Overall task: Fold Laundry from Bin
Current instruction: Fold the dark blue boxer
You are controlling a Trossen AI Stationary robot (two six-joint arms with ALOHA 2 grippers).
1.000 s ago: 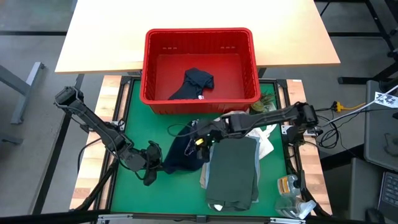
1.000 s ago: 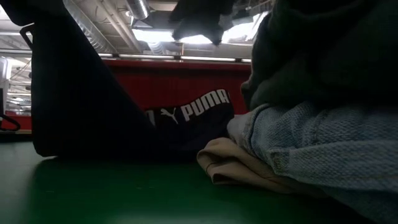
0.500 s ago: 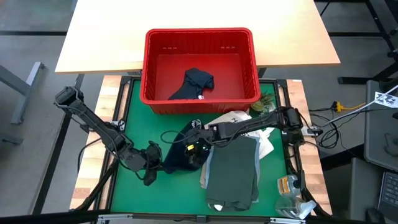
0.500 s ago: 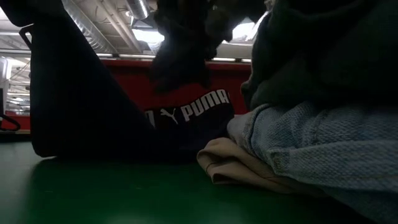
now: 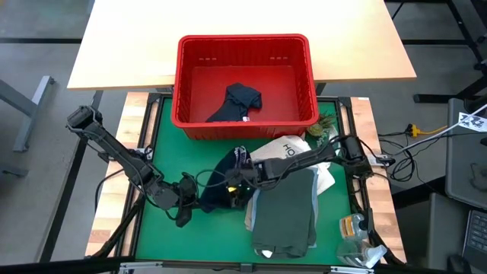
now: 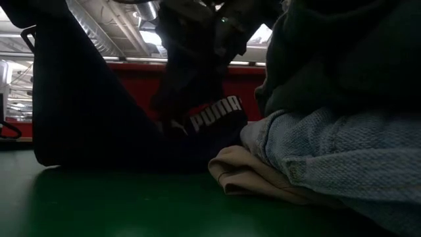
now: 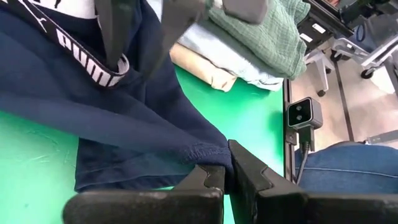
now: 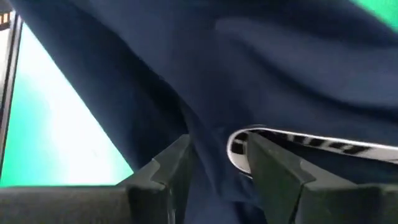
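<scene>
Looking down from above, you have both arms meeting over the navy shorts (image 5: 224, 186), which lie crumpled on the green counter (image 5: 171, 228) just at 6 o'clock of the red bin (image 5: 245, 80).

Left hand (image 5: 188, 199): raised at the shorts' 8 o'clock corner. Your left wrist view shows its fingers (image 7: 208, 177) clenched on the hem of the navy cloth, the fabric pinched between them and stretching away toward the white-lettered waistband (image 7: 84, 53).

Right hand (image 5: 237, 177): reached across from 3 o'clock, sitting on the waistband end of the shorts. In the right wrist view its fingers (image 8: 171, 165) stand apart, with navy fabric and a loop of the waistband (image 8: 292, 140) lying between them; whether they actually press on the cloth is hard to tell from this close, so read it as released. The low view shows this hand (image 6: 197, 39) coming down over the lettered waistband (image 6: 214, 113).

Folded stack: at 3 o'clock of the shorts, touching them. Dark olive-green garment (image 5: 285, 209) on top, light blue shirt (image 6: 342, 158) under it, beige garment (image 6: 253, 174) at the bottom edge. A white tote bag (image 5: 283, 146) lies between the stack and the bin.

Bin: one dark navy garment (image 5: 237, 101) left on its floor, near the middle.
</scene>
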